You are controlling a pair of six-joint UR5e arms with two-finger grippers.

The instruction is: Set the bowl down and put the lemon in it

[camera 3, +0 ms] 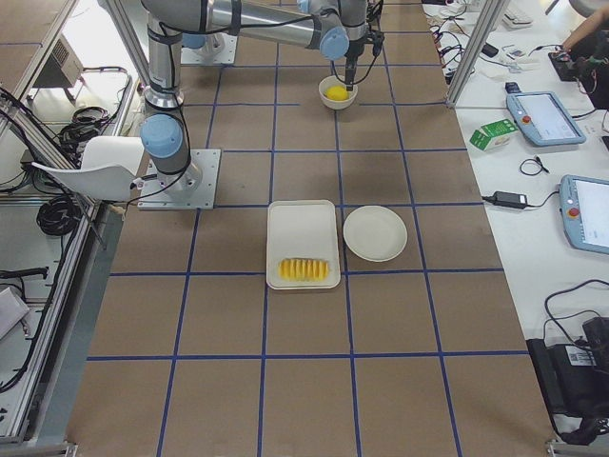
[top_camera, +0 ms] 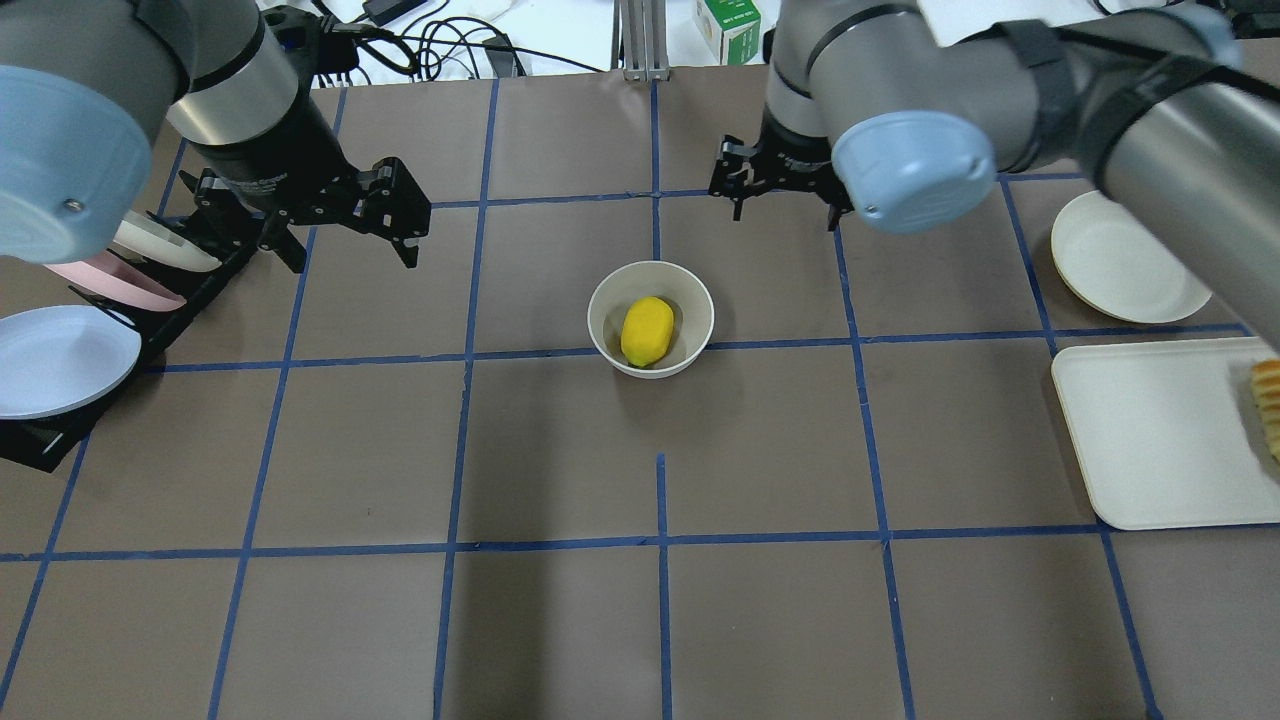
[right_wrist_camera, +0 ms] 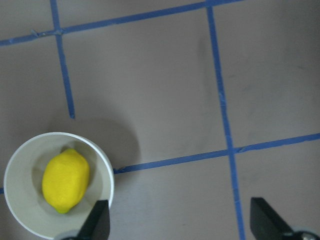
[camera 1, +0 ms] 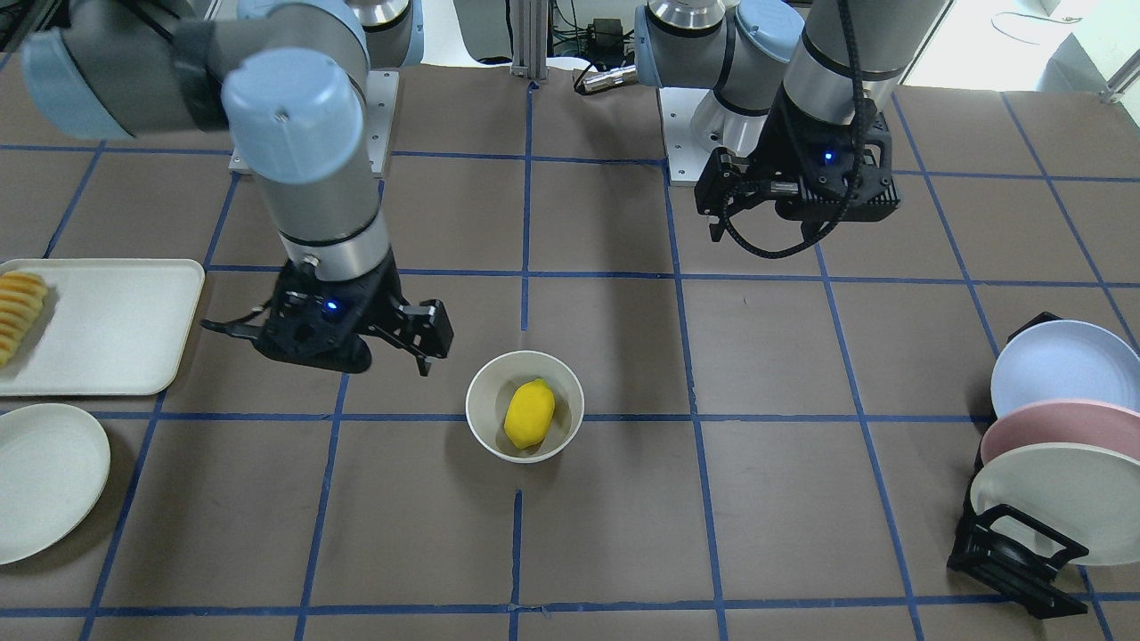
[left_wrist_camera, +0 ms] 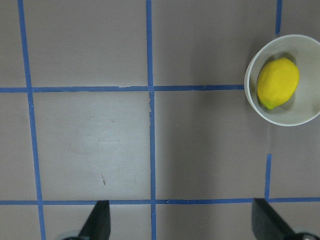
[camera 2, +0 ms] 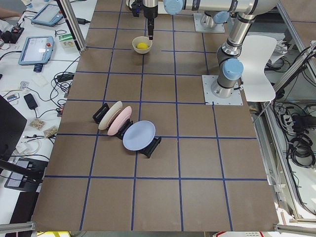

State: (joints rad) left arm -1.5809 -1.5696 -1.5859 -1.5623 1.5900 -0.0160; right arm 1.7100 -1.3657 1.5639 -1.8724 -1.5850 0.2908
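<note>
Now lemon [top_camera: 647, 331] inside bowl [top_camera: 601, 322]; left tool [top_camera: 352, 255] and right tool [top_camera: 785, 208] both agape, empty.

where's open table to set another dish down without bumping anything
Widest bare stretch: the squares on the robot's side of the bowl, holding the lemon, running between the plate rack and the tray. Crowded: the table's ends, rack on the robot's left, tray and white plate on its right.

Even overhead light fell on the brown table [top_camera: 560, 450], throwing soft, diffuse shadows around the bowl [top_camera: 598, 320]. Glare bleached the front-facing view's upper right corner. Wrist views were slightly soft.
</note>
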